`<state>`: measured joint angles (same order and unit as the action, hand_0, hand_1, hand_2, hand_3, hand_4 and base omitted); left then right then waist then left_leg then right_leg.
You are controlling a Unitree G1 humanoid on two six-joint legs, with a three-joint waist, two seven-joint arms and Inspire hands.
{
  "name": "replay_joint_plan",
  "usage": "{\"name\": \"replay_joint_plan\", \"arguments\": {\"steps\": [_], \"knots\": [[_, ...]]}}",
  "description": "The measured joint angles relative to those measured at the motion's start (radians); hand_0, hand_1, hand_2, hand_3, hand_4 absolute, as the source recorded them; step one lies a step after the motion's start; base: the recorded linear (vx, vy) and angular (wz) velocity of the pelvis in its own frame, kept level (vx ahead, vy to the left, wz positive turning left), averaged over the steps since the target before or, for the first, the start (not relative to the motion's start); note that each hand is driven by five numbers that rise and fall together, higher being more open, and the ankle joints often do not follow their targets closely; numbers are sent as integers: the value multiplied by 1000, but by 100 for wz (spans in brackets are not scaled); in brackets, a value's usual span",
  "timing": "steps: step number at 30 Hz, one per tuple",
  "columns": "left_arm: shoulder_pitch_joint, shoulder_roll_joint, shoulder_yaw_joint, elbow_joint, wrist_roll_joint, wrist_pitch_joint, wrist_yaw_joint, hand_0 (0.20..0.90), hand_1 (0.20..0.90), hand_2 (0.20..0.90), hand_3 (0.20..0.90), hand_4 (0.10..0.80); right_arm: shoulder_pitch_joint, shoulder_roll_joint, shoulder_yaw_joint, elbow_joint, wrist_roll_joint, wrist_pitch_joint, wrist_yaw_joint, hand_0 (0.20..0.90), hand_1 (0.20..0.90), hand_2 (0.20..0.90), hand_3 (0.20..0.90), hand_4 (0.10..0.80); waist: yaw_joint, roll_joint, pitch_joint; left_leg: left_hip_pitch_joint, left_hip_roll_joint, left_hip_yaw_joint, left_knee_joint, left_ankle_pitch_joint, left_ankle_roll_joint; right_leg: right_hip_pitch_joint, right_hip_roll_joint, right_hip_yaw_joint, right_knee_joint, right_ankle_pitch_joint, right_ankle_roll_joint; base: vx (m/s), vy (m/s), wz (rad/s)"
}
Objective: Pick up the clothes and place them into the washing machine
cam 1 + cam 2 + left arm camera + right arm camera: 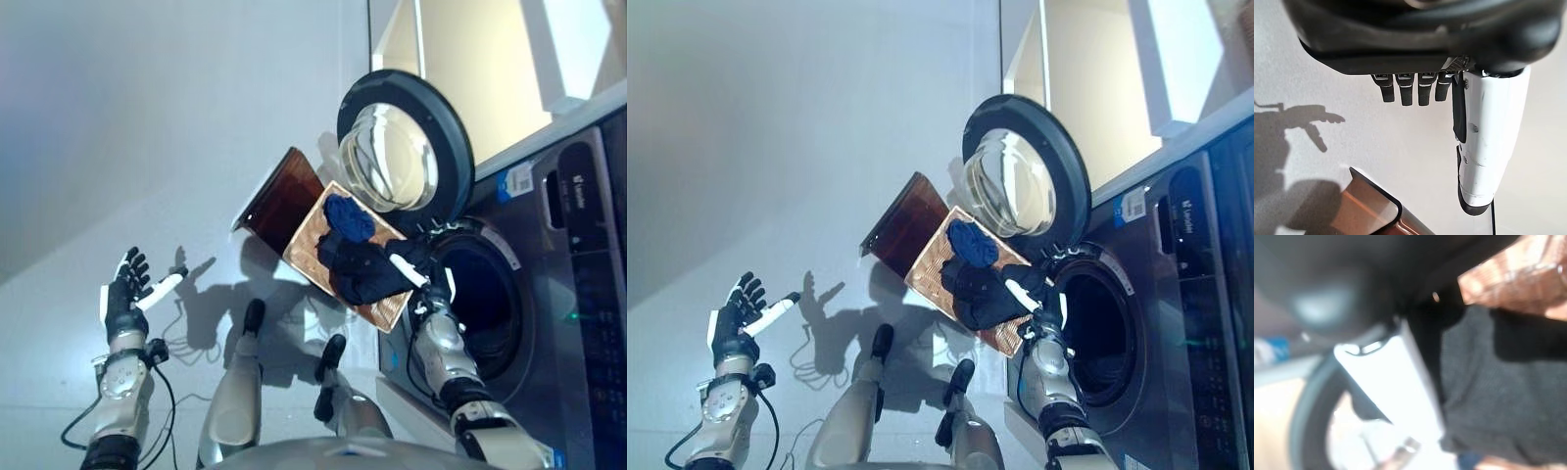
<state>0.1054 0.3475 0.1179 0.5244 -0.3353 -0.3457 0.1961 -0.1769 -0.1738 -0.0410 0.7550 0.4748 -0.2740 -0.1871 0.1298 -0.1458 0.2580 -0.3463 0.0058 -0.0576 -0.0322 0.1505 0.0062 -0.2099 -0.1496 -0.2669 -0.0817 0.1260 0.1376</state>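
Observation:
A brown woven basket stands on a glossy brown stand before the washing machine. It holds a blue garment and a black garment. My right hand is at the basket's edge nearest the drum opening. Its white-covered thumb presses onto the black garment, and the fingers are curled into the cloth. My left hand hangs far to the left with straight fingers, holding nothing.
The machine's round glass door is swung wide open, just beyond the basket. A pale wall and floor lie to the left. In the left wrist view, an end of the glossy brown stand shows.

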Motion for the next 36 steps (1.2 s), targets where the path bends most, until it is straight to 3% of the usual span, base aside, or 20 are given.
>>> {"name": "replay_joint_plan", "arguments": {"steps": [13, 20, 29, 36], "knots": [[41, -66, -4, 37, -51, 16, -23, 900, 900, 900, 900, 800, 110, 54, -138, -21, 354, -56, 80, 200, 200, 200, 200, 300, -74, 37, -48, 90, 4, 80, -46, -2, 4, 25, -4, 67, 0, 1, 5, 0, -19, -16], [47, -77, -27, 40, -71, 16, -22, 900, 900, 900, 900, 800, 86, 84, -164, 46, 520, -90, 80, 200, 200, 200, 200, 300, -89, 84, -59, 89, 11, 114, -46, -7, 10, 3, -4, 107, -1, 3, 4, -33, -21, -14], [46, -98, -138, 38, -97, 12, -23, 900, 900, 900, 900, 800, -115, 81, -254, 166, 742, -149, 55, 200, 200, 200, 200, 300, -87, 178, -37, 50, 11, 135, -46, -5, 12, -50, -5, 130, -1, 19, 7, -41, -19, -5], [36, -98, -201, 33, -109, 10, -30, 900, 900, 900, 900, 800, -336, -44, -328, 254, 813, -191, -13, 200, 200, 200, 200, 300, -56, 235, -9, 16, 10, 146, -46, 2, 21, -94, -7, 148, -1, 24, 9, -31, -33, -5]]}}
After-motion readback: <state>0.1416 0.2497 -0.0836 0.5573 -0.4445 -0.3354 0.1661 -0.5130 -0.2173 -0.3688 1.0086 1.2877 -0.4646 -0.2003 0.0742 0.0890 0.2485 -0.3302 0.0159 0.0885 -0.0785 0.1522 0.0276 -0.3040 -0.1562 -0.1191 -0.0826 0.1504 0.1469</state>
